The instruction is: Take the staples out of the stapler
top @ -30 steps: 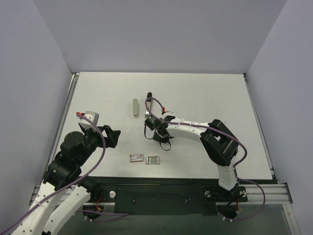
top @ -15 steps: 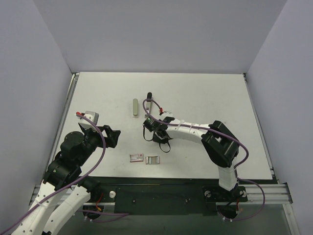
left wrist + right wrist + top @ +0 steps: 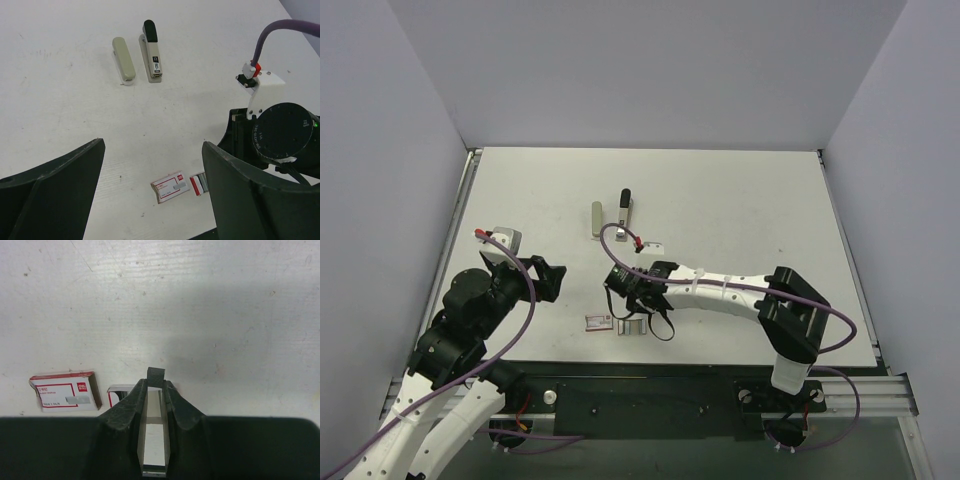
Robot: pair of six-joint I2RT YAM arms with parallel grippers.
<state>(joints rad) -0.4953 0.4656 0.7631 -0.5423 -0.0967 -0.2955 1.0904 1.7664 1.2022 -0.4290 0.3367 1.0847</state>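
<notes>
The stapler point(image 3: 625, 207), grey with a black far end, lies flat beside a beige bar point(image 3: 597, 219). Both show in the left wrist view, the stapler point(image 3: 152, 55) to the right of the bar point(image 3: 123, 61). My right gripper point(image 3: 155, 385) is shut on a thin shiny strip of staples point(image 3: 154, 435) with a dark tip. In the top view the right gripper point(image 3: 628, 305) hovers over the open staple tray point(image 3: 633, 327). My left gripper point(image 3: 152, 200) is open and empty, at the left point(image 3: 546, 281), away from the stapler.
A red-and-white staple box sleeve point(image 3: 598, 321) lies left of the tray, near the table's front edge; both show in the right wrist view, the sleeve point(image 3: 65, 391) and the tray point(image 3: 119, 393). The right arm point(image 3: 720, 290) stretches across the near middle.
My right gripper has moved from beside the stapler toward the near edge, to above the staple tray. The stapler now lies uncovered beside the bar. The left arm has not moved.
</notes>
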